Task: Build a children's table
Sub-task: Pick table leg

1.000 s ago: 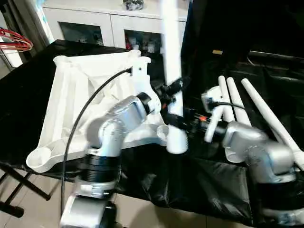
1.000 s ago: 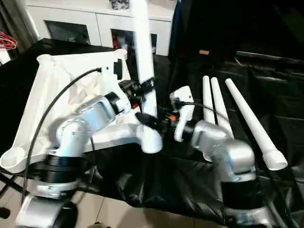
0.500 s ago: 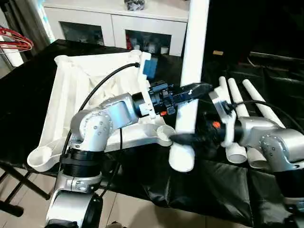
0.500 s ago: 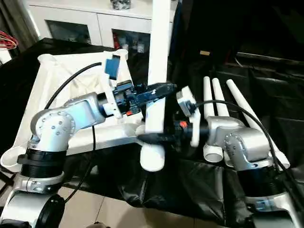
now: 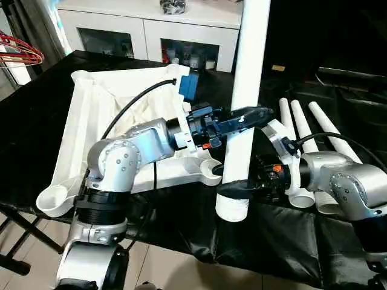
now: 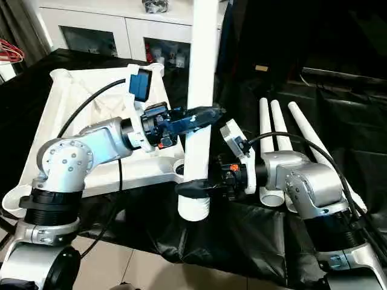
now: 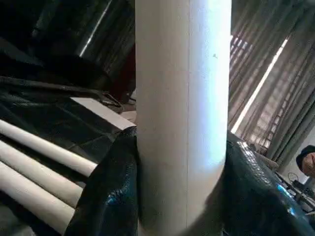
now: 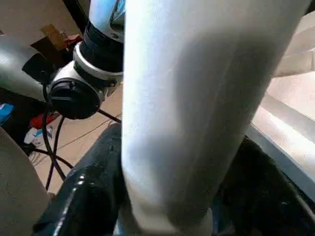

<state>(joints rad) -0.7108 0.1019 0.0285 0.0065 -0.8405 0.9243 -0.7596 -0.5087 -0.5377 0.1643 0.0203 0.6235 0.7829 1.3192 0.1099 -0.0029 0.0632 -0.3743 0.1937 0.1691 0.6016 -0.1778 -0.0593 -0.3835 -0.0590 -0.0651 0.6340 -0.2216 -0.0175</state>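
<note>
Here a white leg [image 5: 245,103] stands nearly upright over the near edge of the black table [image 5: 284,241], just beside the tabletop [image 5: 84,139], which lies underside up. The left gripper [image 5: 245,118] clamps it mid-shaft and the right gripper [image 5: 236,188] grips near its bottom end. Three more legs [image 5: 302,133] lie to the right.

Seen from head height, two eye views angled down over silver forearms toward the desk [image 5: 36,133]; wrist views pressed close against the upright leg [image 5: 245,109], common to all.
</note>
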